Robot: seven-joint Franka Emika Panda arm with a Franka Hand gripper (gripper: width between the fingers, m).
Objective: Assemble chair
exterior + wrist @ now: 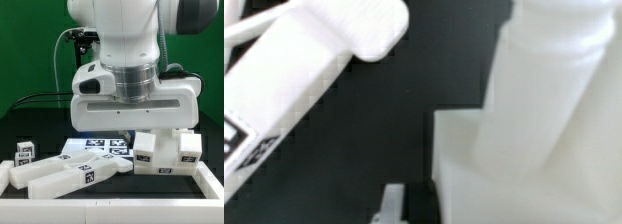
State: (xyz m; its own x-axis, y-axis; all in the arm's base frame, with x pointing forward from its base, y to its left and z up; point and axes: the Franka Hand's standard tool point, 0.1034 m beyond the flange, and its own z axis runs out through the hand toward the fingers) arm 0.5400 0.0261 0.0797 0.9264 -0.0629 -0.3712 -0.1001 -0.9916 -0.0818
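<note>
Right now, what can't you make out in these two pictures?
Claw: exterior view, its own wide housing covers the fingers, so open or shut is unclear.
White part: wrist view, blurred and cut off by the edge; which chair piece it is, unclear.
Long part: exterior view, its markings are too small to read.

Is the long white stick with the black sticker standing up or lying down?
Lying down. The long white chair part rests lengthwise on the black table, not on its end.
</note>
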